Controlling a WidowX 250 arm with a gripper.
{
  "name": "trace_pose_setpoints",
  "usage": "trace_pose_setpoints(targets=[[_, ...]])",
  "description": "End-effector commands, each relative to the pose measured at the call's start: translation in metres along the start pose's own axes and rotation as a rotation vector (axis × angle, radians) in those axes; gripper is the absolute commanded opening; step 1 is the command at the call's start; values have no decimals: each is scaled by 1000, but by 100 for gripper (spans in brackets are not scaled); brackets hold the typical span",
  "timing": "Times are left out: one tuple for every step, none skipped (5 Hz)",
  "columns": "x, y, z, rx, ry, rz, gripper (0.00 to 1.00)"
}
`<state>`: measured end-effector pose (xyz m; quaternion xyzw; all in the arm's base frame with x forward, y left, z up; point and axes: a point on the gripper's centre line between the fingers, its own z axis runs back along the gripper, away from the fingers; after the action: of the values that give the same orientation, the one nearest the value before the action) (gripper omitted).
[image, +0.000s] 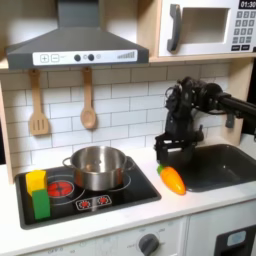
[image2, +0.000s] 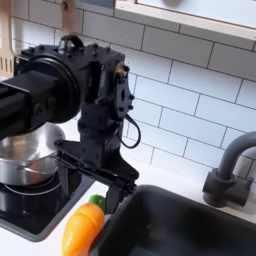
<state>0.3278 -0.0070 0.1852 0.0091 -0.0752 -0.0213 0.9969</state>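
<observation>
An orange toy carrot (image: 172, 179) with a green top lies on the counter between the stove and the sink, and shows in the second exterior view as the carrot (image2: 82, 228). My black gripper (image: 171, 157) hangs just above it, pointing down. In the second exterior view the gripper (image2: 92, 190) is open, its two fingers spread wide with nothing between them, and the carrot's green end sits right below the gap. The fingers do not touch the carrot.
A steel pot (image: 98, 165) sits on the black stove (image: 120, 198), with a yellow and green block (image: 38, 192) at the stove's front left. The dark sink (image: 225, 165) and faucet (image2: 228, 172) lie right of the carrot. A spatula (image: 38, 105) and spoon (image: 88, 100) hang on the tiled wall.
</observation>
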Motion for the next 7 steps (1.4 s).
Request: trace_pose_setpoints(targets=[[-4, 2, -8, 16, 40, 2, 100], [-7, 3, -11, 13, 63, 2, 100], [-11, 1, -15, 7, 80, 0, 100], [-12, 1, -18, 10, 89, -3, 100], [-13, 1, -21, 12, 103, -5, 100], [-11, 1, -25, 14, 111, 0, 100], [-12, 1, -29, 14, 126, 3, 100]])
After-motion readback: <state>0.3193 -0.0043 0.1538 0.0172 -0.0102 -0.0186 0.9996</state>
